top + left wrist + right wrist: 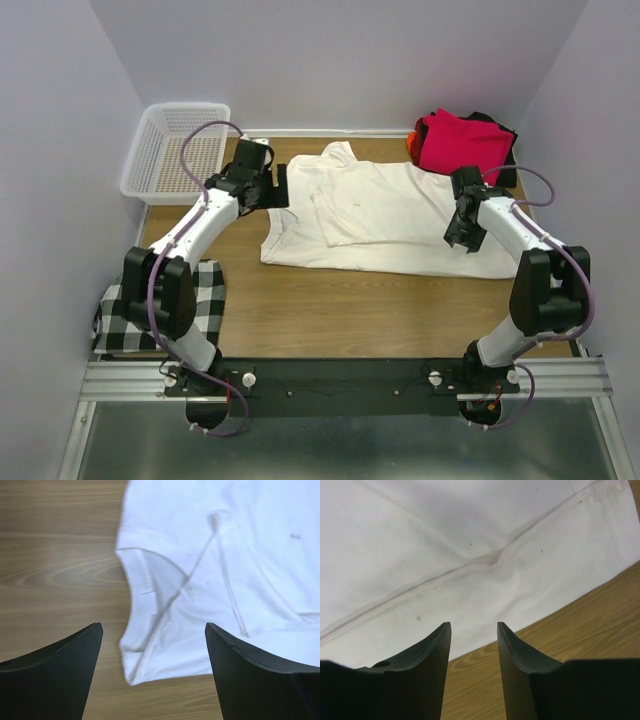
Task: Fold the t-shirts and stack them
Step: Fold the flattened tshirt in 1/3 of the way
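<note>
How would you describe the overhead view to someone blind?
A large cream short-sleeved t-shirt lies on a wooden table, the left pincer and right pincer open near its sides. A folded magenta-red shirt and a black shirt sit far right.

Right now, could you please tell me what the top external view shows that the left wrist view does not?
Only the top view shows the white basket, the folded magenta-red shirt, the checkered cloth and the right tool. Only the left wrist view shows a small dark mark on the fabric. Both show the cream t-shirt, the wooden table and the open left tool.
</note>
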Controlling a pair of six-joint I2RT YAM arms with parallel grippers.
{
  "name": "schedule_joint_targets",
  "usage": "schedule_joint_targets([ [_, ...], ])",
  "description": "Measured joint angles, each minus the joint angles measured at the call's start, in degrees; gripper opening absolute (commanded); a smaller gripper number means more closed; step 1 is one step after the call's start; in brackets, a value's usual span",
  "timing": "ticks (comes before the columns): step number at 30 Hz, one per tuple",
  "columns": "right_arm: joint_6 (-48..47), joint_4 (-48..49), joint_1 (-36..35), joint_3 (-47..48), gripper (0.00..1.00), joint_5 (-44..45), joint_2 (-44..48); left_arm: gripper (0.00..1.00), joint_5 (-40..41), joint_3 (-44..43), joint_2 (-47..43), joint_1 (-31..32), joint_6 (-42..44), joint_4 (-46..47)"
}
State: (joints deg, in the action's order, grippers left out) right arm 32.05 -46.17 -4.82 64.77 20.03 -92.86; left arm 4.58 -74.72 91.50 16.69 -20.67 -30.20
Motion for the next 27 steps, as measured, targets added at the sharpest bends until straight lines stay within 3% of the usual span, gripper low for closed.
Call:
schedule_joint_targets([
  [6, 0.07, 0.46, -0.20, 2.32, 0.51, -1.11, 0.28, 0.90, -9.38, -5.27, 9.01, 6.38, 2.36, 3.23],
  [15, 0.55, 1.33, -0.20, 4.50, 0.51, -1.27, -0.59, 0.78, -18.75, -9.42, 17.70, 11.08, 5.62, 2.73],
  [27, 1.03, 1.46, -0.22, 3.69, 0.51, -1.27, -1.22, 0.68, -22.40, -10.03, 21.49, 13.57, 7.67, -0.17],
])
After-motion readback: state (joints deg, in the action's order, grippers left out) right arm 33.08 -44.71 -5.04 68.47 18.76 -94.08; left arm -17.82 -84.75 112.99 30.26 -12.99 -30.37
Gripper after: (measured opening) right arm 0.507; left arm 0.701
